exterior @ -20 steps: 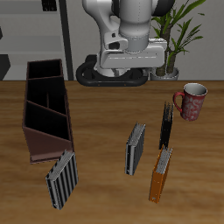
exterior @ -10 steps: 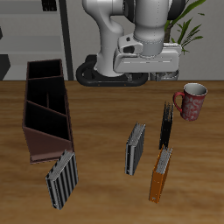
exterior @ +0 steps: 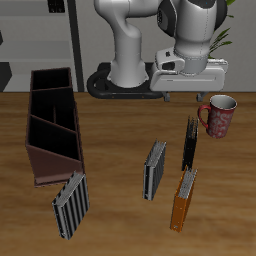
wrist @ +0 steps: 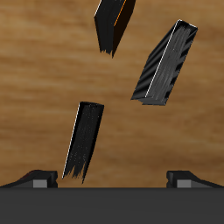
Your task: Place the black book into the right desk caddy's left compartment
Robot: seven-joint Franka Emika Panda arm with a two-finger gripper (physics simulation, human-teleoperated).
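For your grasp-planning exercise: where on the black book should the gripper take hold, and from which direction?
Grip the black book near its top edge, coming straight down from above. It stands upright and thin, so the fingers can close across its two covers. The mug and orange book stand close by, so sideways approaches look cramped.

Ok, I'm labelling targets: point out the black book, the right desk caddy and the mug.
black book (exterior: 189, 143), exterior view, its upright side face.
right desk caddy (exterior: 45, 166), exterior view, its front end wall.
mug (exterior: 222, 116), exterior view, its patterned body.

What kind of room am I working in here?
Probably a simulated study or office: a wooden table with books such as the black book, a desk caddy, a mug and a potted plant behind.
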